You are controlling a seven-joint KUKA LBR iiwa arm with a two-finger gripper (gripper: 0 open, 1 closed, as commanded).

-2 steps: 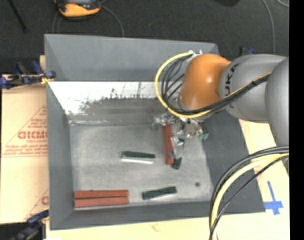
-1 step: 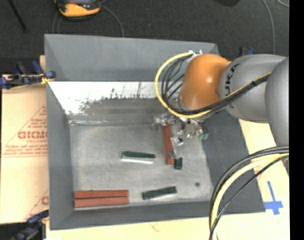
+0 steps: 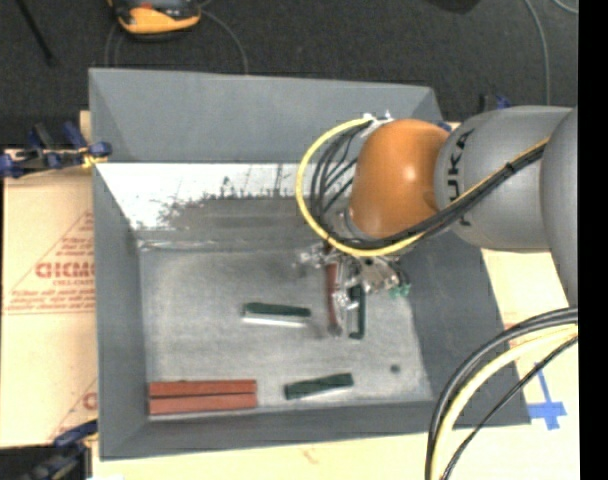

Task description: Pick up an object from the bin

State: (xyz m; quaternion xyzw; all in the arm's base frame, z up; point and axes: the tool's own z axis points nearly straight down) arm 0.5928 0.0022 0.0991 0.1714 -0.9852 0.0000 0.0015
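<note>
My gripper (image 3: 344, 328) hangs low over the middle-right of the bin floor, below the orange wrist cover. Its two fingers point down with a narrow gap between them, so it is open, and I see nothing held in that gap. Just left of the fingertips lies a slim grey-green stick (image 3: 276, 315), roughly level and apart from the fingers. A dark green flat bar (image 3: 319, 386) lies on the floor below the gripper, nearer the front wall.
Two long red-brown blocks lie side by side along the front wall at the left. A tiny dark speck (image 3: 394, 370) sits on the floor at the right. The arm and its cables cover the bin's right back part.
</note>
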